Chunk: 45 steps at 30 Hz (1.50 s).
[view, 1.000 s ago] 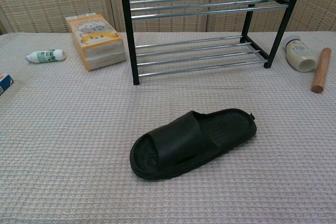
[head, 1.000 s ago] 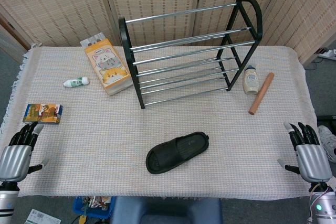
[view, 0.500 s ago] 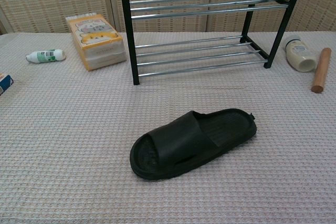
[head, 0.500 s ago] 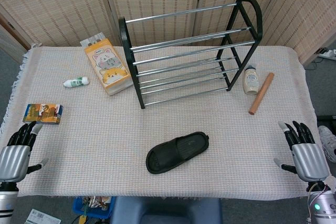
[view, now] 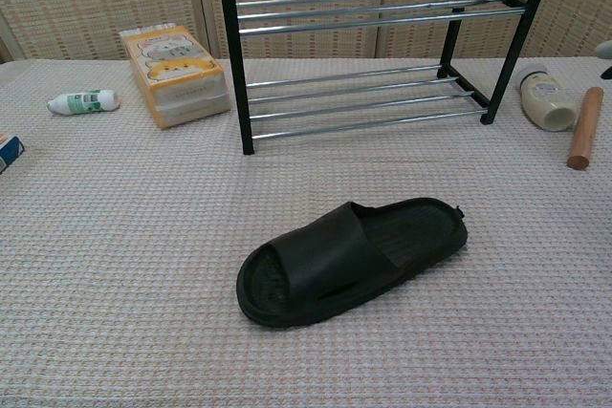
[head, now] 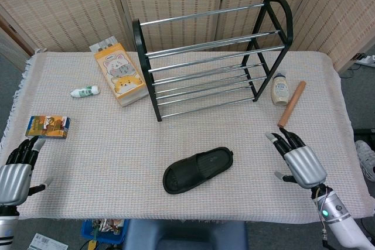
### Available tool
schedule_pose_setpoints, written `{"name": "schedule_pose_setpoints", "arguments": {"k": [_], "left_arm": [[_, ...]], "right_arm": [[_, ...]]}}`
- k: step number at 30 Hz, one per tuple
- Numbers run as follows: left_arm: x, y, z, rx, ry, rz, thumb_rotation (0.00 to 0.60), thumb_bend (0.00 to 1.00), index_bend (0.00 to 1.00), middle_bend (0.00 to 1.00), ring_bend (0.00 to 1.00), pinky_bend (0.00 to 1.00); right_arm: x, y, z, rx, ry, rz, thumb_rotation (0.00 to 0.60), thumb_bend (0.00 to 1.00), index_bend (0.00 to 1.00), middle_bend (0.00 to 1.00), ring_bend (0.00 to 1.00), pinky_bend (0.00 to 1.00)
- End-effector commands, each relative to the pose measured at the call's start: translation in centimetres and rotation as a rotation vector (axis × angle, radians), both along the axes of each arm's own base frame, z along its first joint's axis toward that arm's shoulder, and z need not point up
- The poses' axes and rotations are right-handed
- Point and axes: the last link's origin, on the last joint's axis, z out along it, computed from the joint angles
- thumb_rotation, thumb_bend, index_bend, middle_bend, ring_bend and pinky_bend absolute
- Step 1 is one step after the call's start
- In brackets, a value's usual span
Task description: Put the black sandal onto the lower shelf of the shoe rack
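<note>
Black sandal [head: 198,170] lies sole-down on the woven table cover [head: 117,144], low centre of the head view, toe toward lower left and heel toward the right; nothing touches it. Shoe rack [head: 214,57] stands upright in the upper centre of the frame, open front facing the sandal, and its lower shelf [view: 363,102] of chrome bars carries nothing. Well apart from the sandal: cat-print tissue pack [head: 120,75] just left of the rack, wooden rolling pin [head: 291,104] and small cream bottle [head: 280,89] just right of it, white tube [head: 85,91] and small colourful box [head: 48,126] toward the left edge. Right hand [head: 297,159] hangs over the cloth at lower right of the head view, fingers apart and extended, holding nothing, not touching the sandal; the chest view shows only a sliver at its right edge. Left hand [head: 16,171] sits at the lower left corner, fingers apart, empty, far from the work. Step in hand, as judged: approach, grasp not yet made. Next move probably calls for the right hand to cross leftward to the heel end, close over the strap or sole edge, lift, then carry the sandal up-frame and slide it in low under the upper bars.
</note>
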Motion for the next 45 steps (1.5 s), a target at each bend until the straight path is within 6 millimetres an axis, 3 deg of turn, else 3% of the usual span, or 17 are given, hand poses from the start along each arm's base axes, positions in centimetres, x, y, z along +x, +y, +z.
{"name": "schedule_pose_setpoints", "arguments": {"k": [1,7,13,21,34,45], "left_arm": [[-0.3,-0.3,0.1,0.0,0.0,0.012,0.6,0.19,0.1,0.08,0.08,0.2],[-0.8,-0.8,0.2,-0.002,0.0,0.034,0.6,0.19,0.1,0.08,0.08,0.2],[-1.4,-1.0,0.2,-0.007,0.006,0.057,0.6,0.19,0.09,0.08,0.08,0.2],[-1.5,-0.9,-0.1,-0.017,0.008,0.056,0.6,0.19,0.09,0.08,0.08,0.2],[-2.1,-0.9,0.0,-0.018,-0.001,0.066,0.6,0.19,0.09,0.08,0.08,0.2],[-2.2,-0.9,0.2,-0.015,-0.009,0.063,0.6,0.19,0.09,0.08,0.08,0.2]], "right_arm": [[2.3,-1.8,-2.5,0.09,0.007,0.058,0.6,0.12,0.0,0.14,0.04,0.16],[5.0,-3.9,-6.5,0.247,0.028,0.107,0.6,0.12,0.0,0.14,0.04,0.16],[7.2,-5.8,-9.9,0.363,0.053,0.114,0.6,0.12,0.0,0.12,0.0,0.02],[9.2,-8.0,-13.4,0.43,0.084,0.106,0.6,0.12,0.0,0.1,0.0,0.02],[10.3,-9.1,-16.3,0.466,0.117,0.101,0.6,0.14,0.03,0.11,0.0,0.05],[10.0,-8.5,-16.0,0.483,0.138,0.099,0.6,0.18,0.05,0.12,0.0,0.08]]}}
